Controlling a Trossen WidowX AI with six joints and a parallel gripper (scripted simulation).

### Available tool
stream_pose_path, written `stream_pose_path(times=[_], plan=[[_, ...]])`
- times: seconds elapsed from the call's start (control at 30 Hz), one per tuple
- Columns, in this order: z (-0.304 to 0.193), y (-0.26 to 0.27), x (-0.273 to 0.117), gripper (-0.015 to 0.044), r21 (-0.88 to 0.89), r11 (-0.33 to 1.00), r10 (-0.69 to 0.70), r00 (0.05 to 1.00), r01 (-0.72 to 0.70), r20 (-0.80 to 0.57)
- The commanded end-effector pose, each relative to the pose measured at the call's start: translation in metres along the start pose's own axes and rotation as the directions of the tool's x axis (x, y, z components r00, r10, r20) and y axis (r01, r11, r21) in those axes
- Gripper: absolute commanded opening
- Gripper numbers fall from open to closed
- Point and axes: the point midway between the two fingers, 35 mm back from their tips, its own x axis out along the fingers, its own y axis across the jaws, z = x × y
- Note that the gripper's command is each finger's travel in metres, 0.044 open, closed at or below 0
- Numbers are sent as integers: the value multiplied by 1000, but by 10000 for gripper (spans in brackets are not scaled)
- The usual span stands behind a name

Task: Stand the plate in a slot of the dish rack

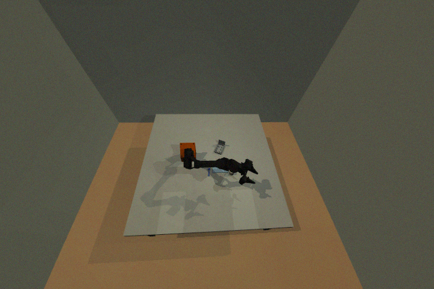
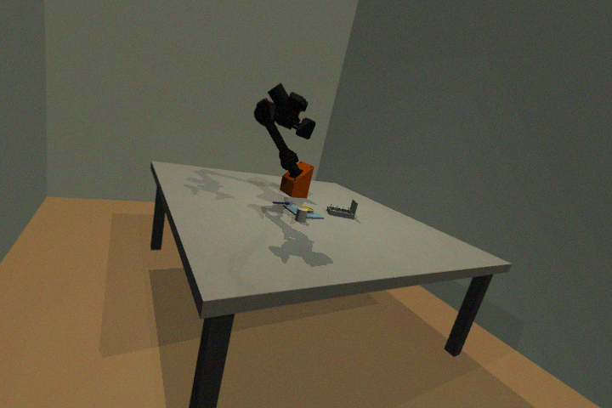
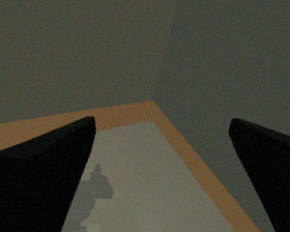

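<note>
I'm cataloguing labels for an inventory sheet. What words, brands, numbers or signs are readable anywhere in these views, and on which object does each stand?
None: no readable text in any view.
Orange base block: plain faces, no marking visible.
Dish rack: too small to show any label.
Grey cup and blue mat: no print discernible.
Tool, open: plain black fingers.

Arm raised over orange base, dish rack beside blue mat

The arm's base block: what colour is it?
Orange, clearest in the exterior view: the base block under the black arm.
</note>
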Motion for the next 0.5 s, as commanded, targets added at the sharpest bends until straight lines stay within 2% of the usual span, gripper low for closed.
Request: stream_pose_path(times=[0.0,0.23,0.47], plan=[[-1,2,0,400,1,1000,4,1000,-4,-4],[-43,62,-5,400,27,987,158,975,-155,-156],[-94,119,-23,400,56,956,288,897,-286,-335]])
